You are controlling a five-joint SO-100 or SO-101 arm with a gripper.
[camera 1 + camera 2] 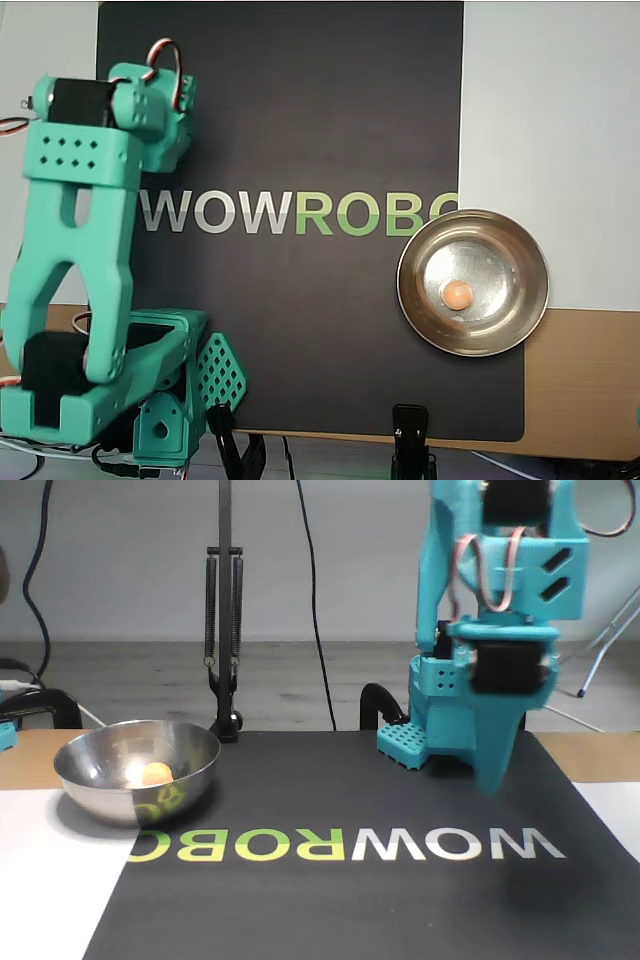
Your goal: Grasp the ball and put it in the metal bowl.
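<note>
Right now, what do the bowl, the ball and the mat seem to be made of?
The metal bowl looks like polished steel: it mirrors the logo. The ball is smooth, matte, peach-orange, maybe plastic or foam. The mat looks like dark, non-glossy printed rubber or fabric.

The ball [458, 294] lies inside the metal bowl [428, 300], which sits on the mat's [330, 120] right edge in the overhead view, beside the logo's [300, 212] end. The arm [75, 260] stands over the mat's left side, well apart from the bowl. In the fixed view the sides swap: bowl [185, 775] left, arm [500, 630] right, behind the lettering [345, 845].
</note>
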